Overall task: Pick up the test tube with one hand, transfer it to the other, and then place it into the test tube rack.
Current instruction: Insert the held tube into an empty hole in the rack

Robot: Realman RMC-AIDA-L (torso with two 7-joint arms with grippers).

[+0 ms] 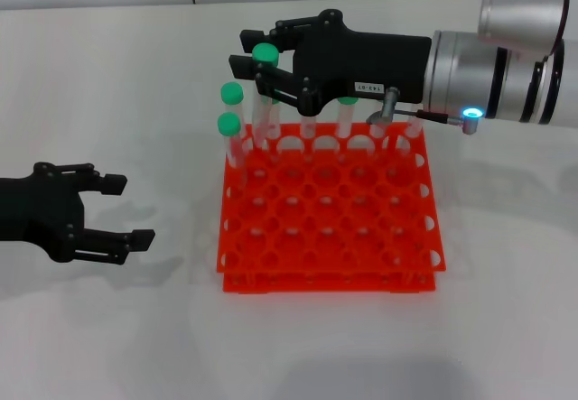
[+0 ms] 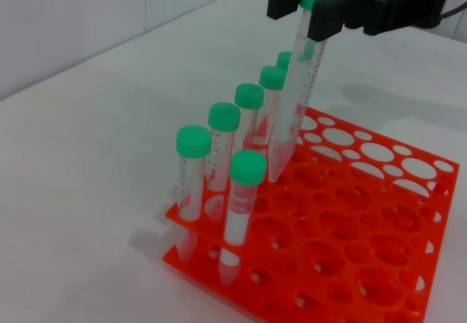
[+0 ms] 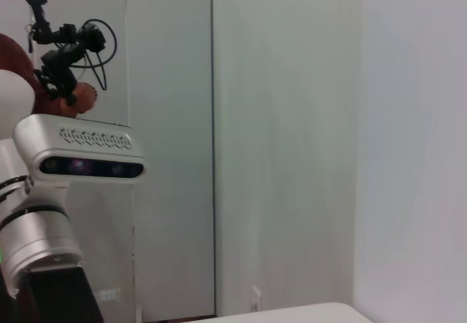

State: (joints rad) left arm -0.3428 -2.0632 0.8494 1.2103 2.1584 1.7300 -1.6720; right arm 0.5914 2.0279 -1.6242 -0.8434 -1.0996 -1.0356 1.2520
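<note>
The right gripper (image 1: 257, 61), black with a small white label, is reaching in from the tabletop's right edge on a silver-white arm showing a blue light, fingers clamping just below the green cap of the test tube (image 1: 267, 93) and holding it upright. The left gripper (image 1: 126, 210) is resting low near the tabletop's left edge, fingers spread apart and holding nothing.
</note>
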